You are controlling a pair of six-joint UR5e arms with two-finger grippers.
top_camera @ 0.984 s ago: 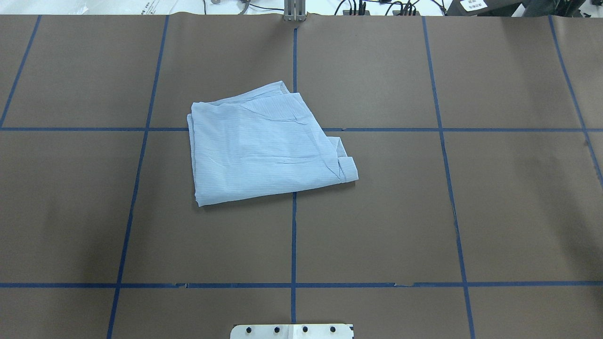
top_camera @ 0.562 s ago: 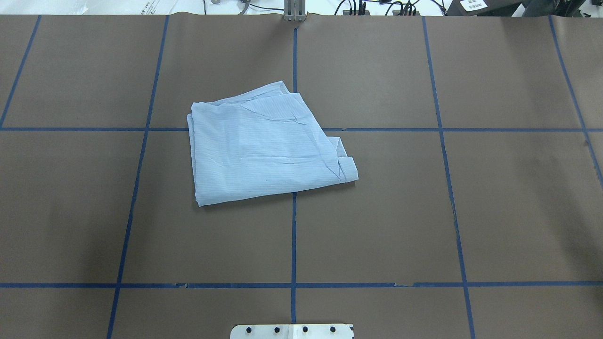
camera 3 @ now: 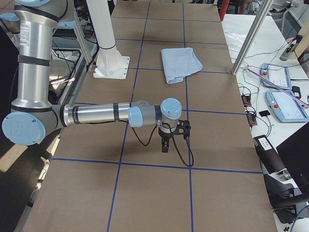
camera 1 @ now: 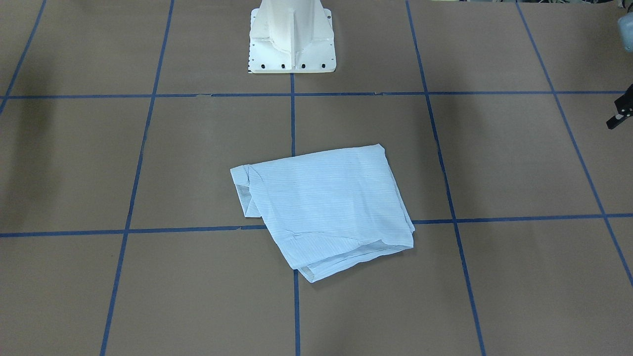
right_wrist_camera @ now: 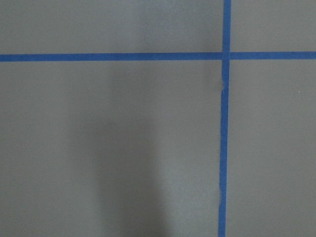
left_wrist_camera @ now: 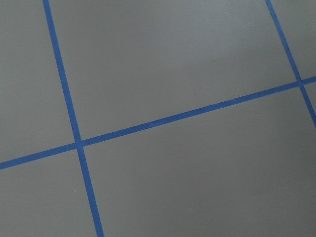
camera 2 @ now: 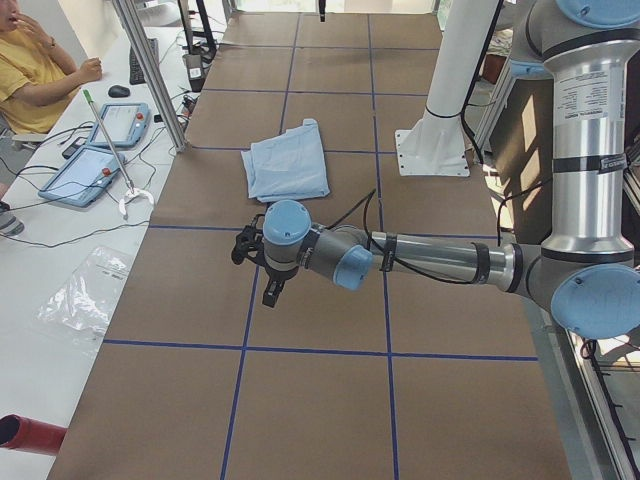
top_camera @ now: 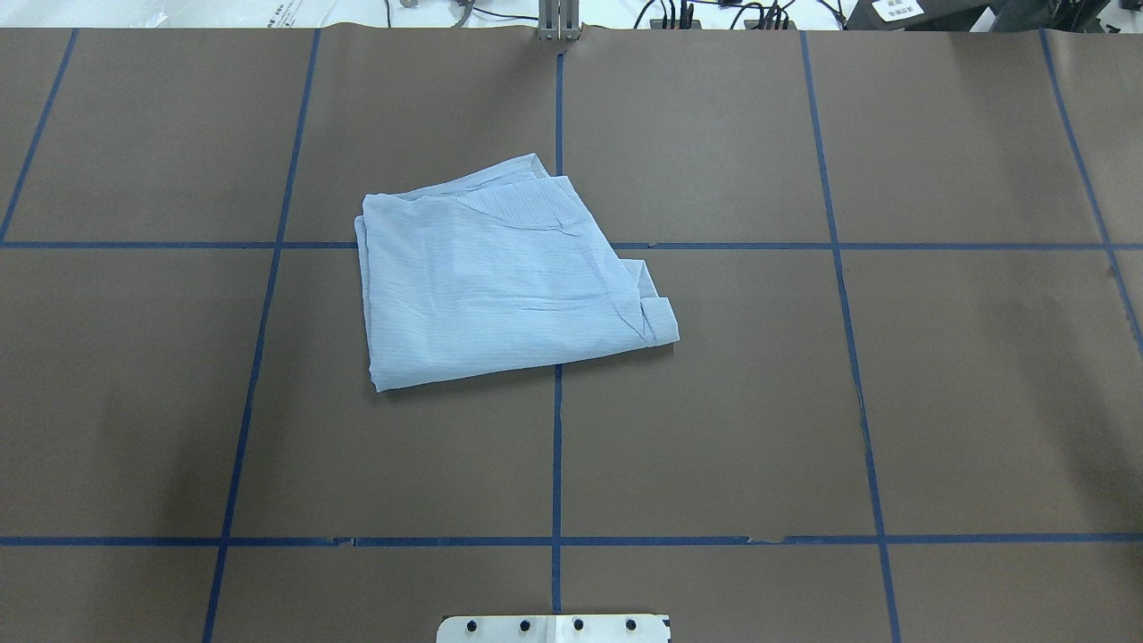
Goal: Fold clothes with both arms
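Note:
The clothes are one light-blue striped shirt (top_camera: 500, 277), folded into a rough rectangle and lying flat near the table's middle, also seen in the front view (camera 1: 326, 207) and both side views (camera 2: 287, 165) (camera 3: 181, 63). Neither arm touches it. The left arm reaches low over the table toward the left end, its gripper (camera 2: 272, 292) pointing down at bare table. The right arm does the same at the right end, gripper (camera 3: 165, 145) well short of the shirt. I cannot tell if either is open or shut. Both wrist views show only brown table and blue tape.
Blue tape lines (top_camera: 556, 446) grid the brown table cover. The white pedestal base (camera 1: 292, 39) stands at the robot's edge. A person (camera 2: 30, 70) sits by a side table with teach pendants (camera 3: 285, 92). A black part of the left arm (camera 1: 620, 116) shows at the front view's right edge.

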